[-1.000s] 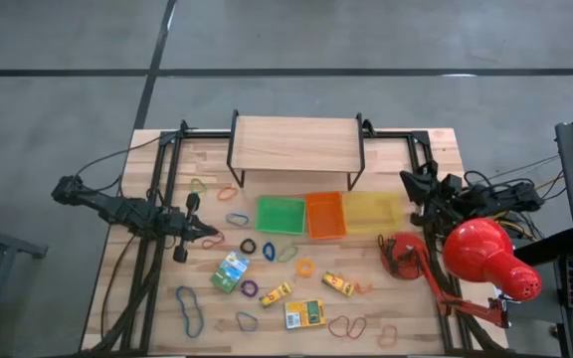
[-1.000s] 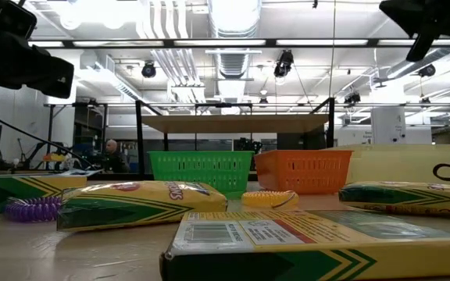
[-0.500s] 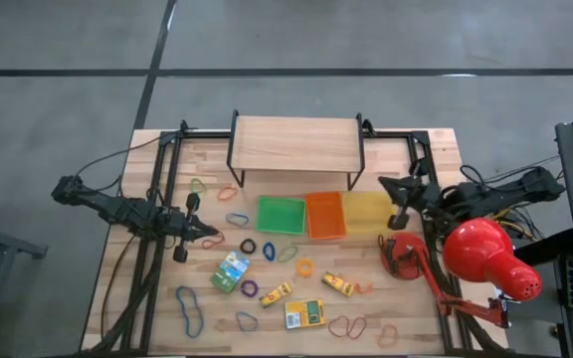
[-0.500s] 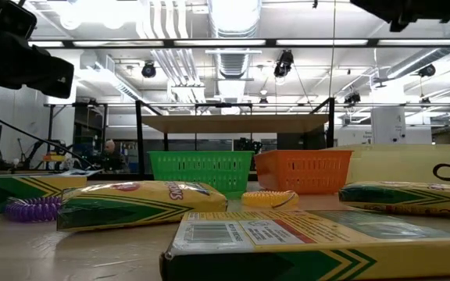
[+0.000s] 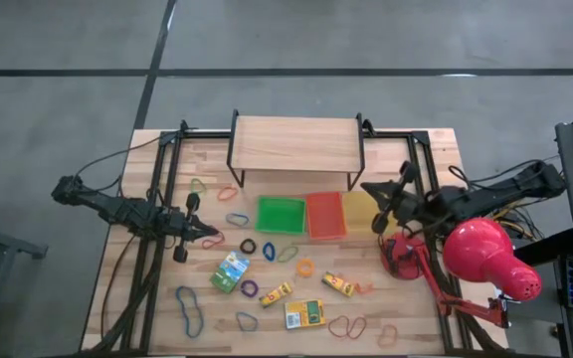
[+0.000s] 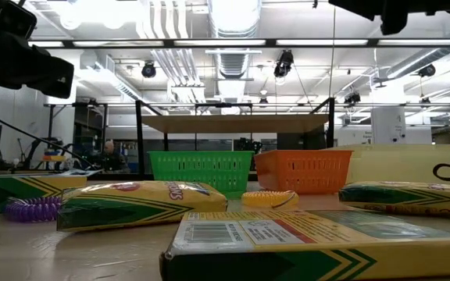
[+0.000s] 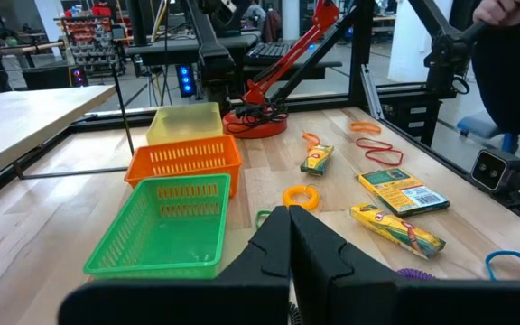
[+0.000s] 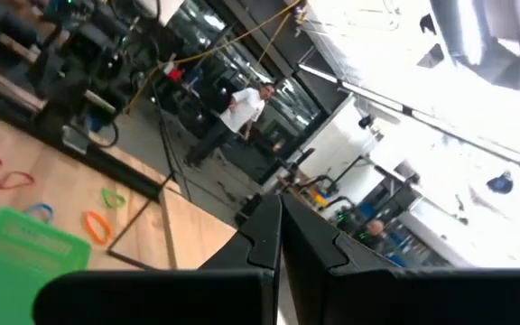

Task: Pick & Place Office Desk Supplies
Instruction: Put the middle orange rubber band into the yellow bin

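From above, my right pincer [image 5: 378,205] hovers over the yellow tray [image 5: 366,207], fingers pressed together and empty; my left pincer [image 5: 210,237] waits at the surface's left, likewise closed. Level across the surface, yellow-green cardboard boxes [image 6: 135,204] lie flat. My left wrist shows rubber-band loops [image 7: 378,155] scattered beside them.

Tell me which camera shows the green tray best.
The left wrist view: the green tray fills the foreground and its whole bare inside shows. The high view shows it small from above; the low view shows only its front wall; the right wrist view catches a corner.
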`<action>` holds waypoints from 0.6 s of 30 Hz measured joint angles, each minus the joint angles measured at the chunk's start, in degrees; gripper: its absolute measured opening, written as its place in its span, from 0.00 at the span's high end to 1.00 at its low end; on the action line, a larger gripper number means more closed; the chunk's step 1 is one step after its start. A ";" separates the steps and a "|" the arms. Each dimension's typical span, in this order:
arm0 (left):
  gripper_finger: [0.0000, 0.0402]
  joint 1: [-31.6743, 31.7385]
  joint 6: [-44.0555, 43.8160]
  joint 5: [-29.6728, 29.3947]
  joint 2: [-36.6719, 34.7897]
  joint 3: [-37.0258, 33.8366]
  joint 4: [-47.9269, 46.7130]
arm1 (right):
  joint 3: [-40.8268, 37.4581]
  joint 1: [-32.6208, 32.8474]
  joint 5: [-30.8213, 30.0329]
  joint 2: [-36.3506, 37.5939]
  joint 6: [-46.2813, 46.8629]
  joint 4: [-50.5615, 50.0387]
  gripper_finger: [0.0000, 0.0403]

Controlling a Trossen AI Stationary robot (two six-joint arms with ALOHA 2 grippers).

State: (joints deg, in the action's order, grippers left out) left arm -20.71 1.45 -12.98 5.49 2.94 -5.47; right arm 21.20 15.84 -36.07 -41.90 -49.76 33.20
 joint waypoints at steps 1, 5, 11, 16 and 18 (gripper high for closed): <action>1.00 0.00 -0.01 0.00 0.01 -0.01 0.01 | 0.54 0.00 0.00 -0.67 -0.16 0.04 0.98; 1.00 0.00 -0.01 -0.02 0.01 -0.01 0.02 | 2.38 -0.84 -0.14 -2.59 4.11 -0.08 0.98; 1.00 0.00 0.00 0.00 0.01 -0.01 0.00 | 6.08 -4.20 -0.14 -2.94 15.21 -14.41 0.98; 1.00 0.00 0.01 0.00 0.01 -0.02 -0.01 | 8.98 -7.16 -0.14 -2.97 26.30 -29.24 0.98; 1.00 0.00 0.01 0.01 -0.01 -0.01 0.00 | 9.93 -7.85 -0.09 -3.27 28.32 -32.11 0.98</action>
State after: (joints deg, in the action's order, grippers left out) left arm -20.71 1.45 -12.97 5.48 2.93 -5.47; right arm 31.13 7.99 -36.16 -45.17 -21.43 1.09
